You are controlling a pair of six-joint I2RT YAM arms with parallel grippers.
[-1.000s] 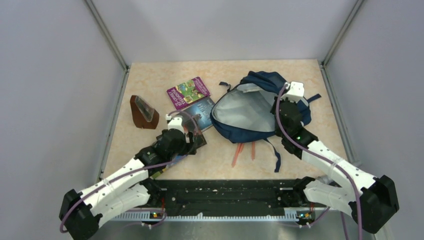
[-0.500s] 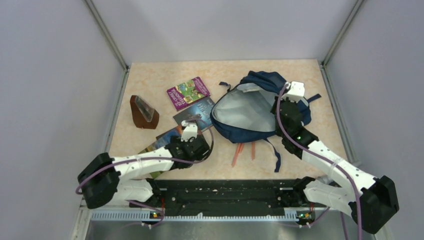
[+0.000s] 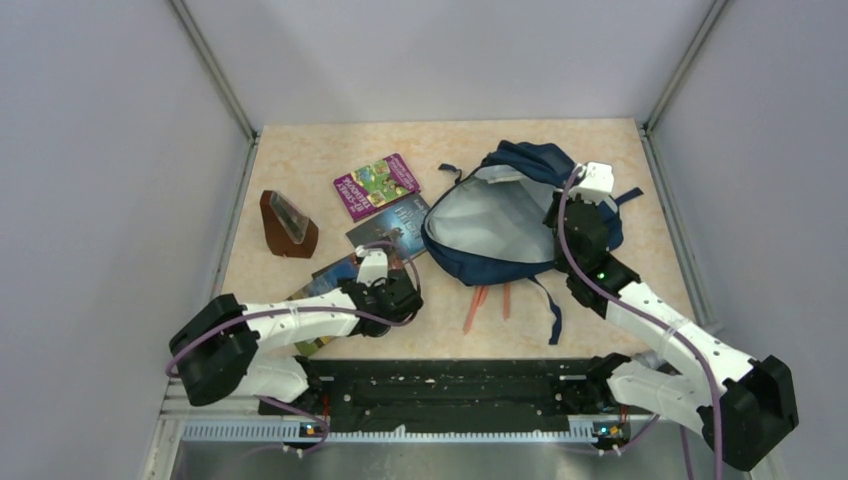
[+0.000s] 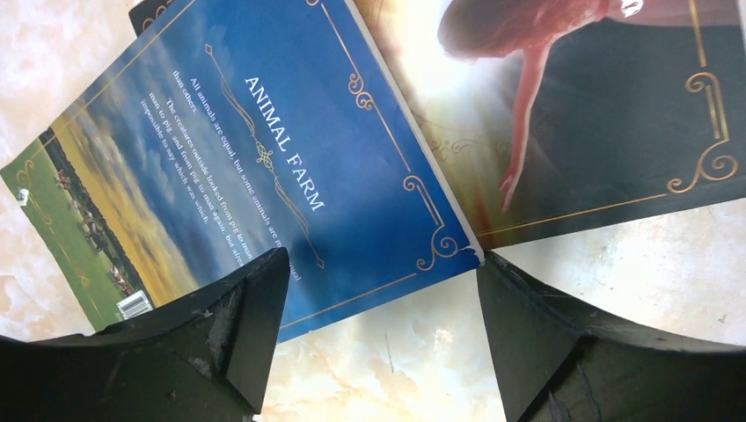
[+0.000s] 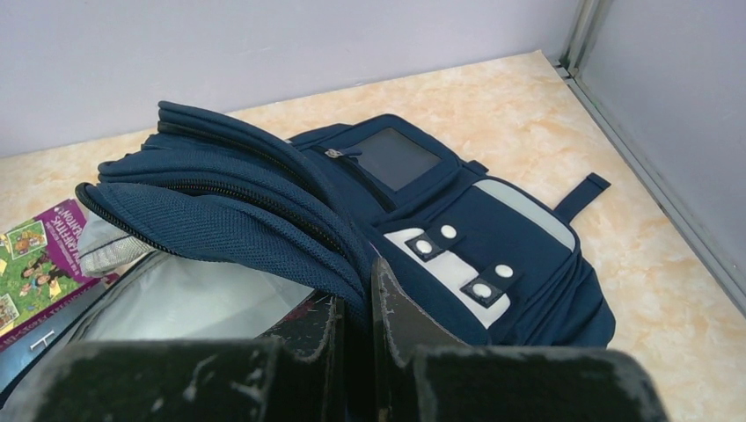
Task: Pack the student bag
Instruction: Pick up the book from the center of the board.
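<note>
Beige marbled tabletop (image 3: pixel 300 160) between grey walls (image 3: pixel 450 60) bears the student bag (image 3: pixel 490 230).

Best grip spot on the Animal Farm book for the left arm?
Probably the near corner of the Animal Farm book, approached from the near side: it lies flat, partly overlapping the dark-covered book, and that corner sits on bare table, between the open jaws of the left gripper.

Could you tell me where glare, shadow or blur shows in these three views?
Left wrist: a bright patch, perhaps glare, whitens the right-hand book; jaw shadow darkens the lower edge of the sharp Animal Farm book. Right wrist: the student bag is crisp, the jaws in front dark and soft. Top external: even light on the table, only faint shadows.
</note>
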